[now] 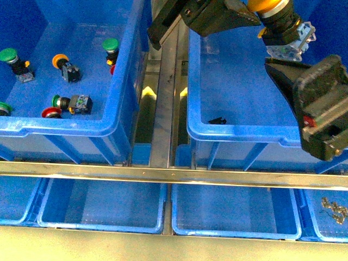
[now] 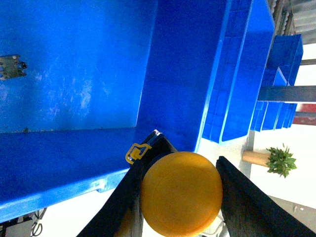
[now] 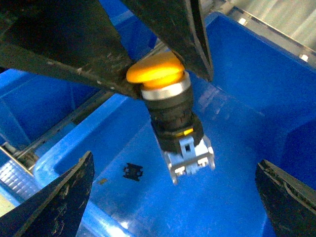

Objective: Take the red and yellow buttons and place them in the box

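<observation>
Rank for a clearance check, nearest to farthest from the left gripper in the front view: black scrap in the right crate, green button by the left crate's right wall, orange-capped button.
From the left gripper holding the yellow button:
1. black scrap, on the right crate floor, near its front wall
2. green button, beside the left crate wall
3. orange-capped button, further left

No text, label, brand, number or sign can be read on anything here.
</observation>
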Available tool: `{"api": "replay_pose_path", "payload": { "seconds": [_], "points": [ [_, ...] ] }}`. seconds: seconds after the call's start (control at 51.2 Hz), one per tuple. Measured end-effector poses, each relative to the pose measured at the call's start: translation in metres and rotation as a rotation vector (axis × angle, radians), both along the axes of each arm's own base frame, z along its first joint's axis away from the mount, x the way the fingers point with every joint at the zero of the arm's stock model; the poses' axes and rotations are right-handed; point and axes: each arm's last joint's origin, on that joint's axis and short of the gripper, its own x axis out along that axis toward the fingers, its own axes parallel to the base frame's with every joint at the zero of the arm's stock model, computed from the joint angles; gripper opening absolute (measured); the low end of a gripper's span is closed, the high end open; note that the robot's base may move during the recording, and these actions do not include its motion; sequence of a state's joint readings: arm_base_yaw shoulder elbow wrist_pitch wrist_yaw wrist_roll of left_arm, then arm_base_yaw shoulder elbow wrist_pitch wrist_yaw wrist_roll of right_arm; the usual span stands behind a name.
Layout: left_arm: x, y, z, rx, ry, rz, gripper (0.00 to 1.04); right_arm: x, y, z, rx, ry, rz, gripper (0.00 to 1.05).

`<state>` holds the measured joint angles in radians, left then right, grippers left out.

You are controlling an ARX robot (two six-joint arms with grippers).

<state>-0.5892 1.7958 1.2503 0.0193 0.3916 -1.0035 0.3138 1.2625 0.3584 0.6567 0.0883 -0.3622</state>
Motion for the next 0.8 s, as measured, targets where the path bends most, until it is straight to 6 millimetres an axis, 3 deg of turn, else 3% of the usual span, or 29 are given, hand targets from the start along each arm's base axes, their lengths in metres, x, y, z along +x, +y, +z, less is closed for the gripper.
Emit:
{"api": "replay_pose_path", "payload": {
  "seconds": [0.234,0.664,0.801],
  "points": [
    [-0.001,-0.005,0.001,0.003,-0.001,-0.005,0.35,0.018,0.008,-0.005,-0.024,-0.021,0.037,0.98],
    [-0.001,-0.010,0.000,0.004,0.000,-0.008,0.35,0.027,0.008,-0.016,-0.067,-0.021,0.065,0.98],
    [0.000,-0.011,0.001,0.004,0.000,-0.006,0.35,0.031,0.001,-0.019,-0.083,-0.025,0.035,0.72]
  ]
}}
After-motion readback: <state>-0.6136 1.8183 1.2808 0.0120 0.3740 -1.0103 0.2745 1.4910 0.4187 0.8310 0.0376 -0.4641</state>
